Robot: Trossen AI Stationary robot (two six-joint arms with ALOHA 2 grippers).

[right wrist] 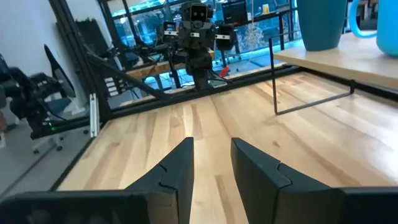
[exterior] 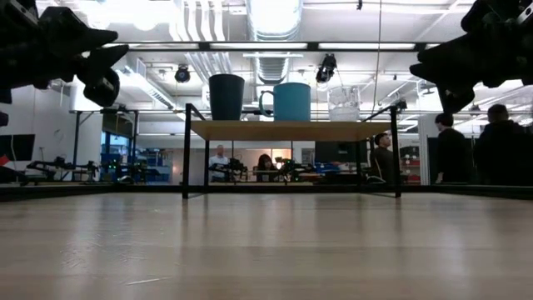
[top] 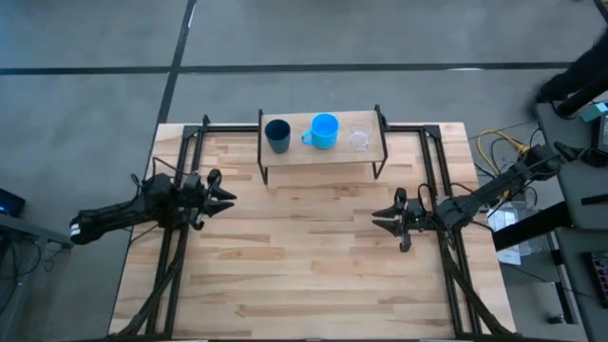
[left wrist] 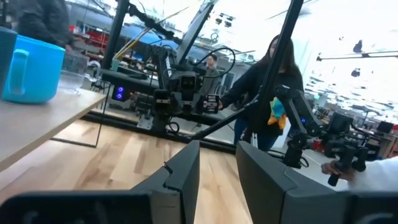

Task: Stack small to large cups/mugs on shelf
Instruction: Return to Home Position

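Wood shelf (top: pixel 304 155): navy cup (top: pixel 277 134), blue mug (top: pixel 324 130) and glass (top: pixel 359 140) are lined up, well beyond the fingertips.
Left gripper (top: pixel 230 197): fingers are parted, nothing held.
Right gripper (top: pixel 376 218): fingers are parted, nothing held.

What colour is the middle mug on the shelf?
The mug is bright blue; the high view shows it best.

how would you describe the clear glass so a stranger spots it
On the low wooden shelf at the table's far edge, three vessels stand in a row. The clear glass is at the end nearest the right arm, next to the bright blue mug; it alone is see-through.
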